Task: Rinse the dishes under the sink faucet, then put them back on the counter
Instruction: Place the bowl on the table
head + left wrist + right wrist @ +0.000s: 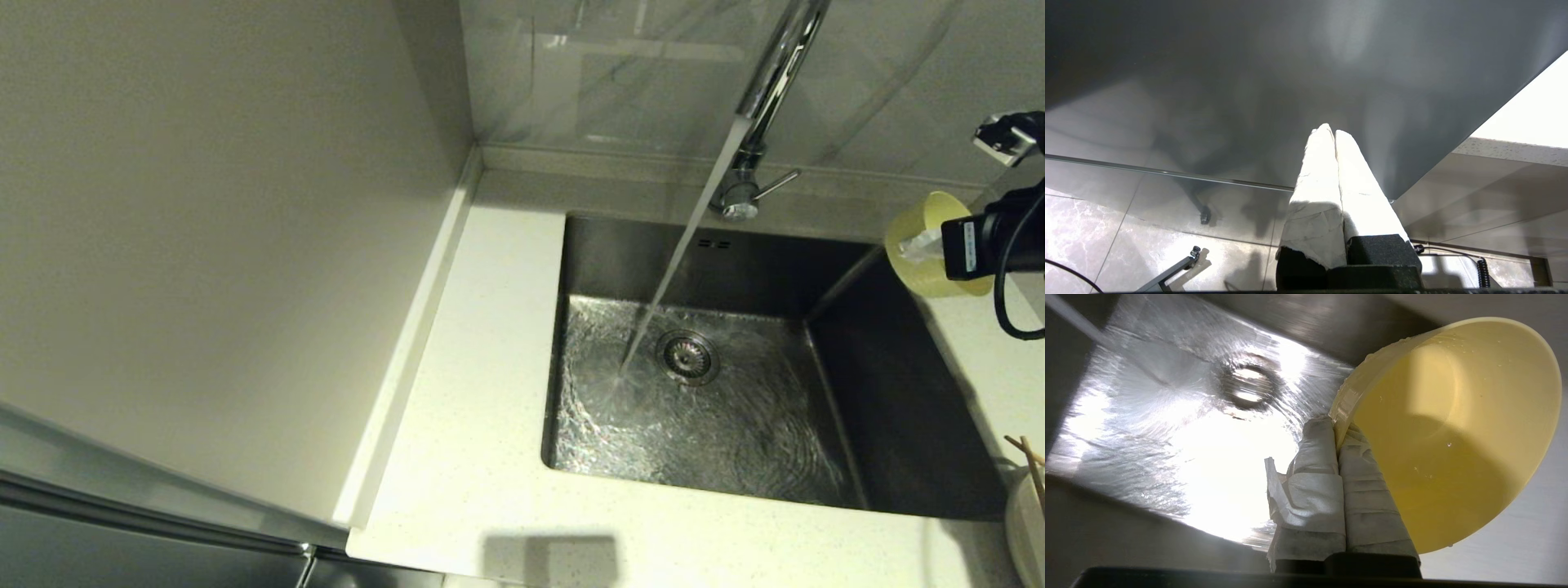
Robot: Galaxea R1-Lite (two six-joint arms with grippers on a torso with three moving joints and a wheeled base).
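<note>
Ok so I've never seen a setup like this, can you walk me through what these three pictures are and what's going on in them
It is a two-armed robot at a kitchen sink. The wide picture looks down from its head: the faucet is running into the steel sink set in a pale counter. The other two pictures come from cameras on each wrist. The right claw, with tape-wrapped fingers, pinches the rim of a wet yellow bowl, tilted over the sink's right edge. At the head view's right edge lie a plate and chopsticks. The left claw is shut and idle, hanging off to the side of the counter.
</note>
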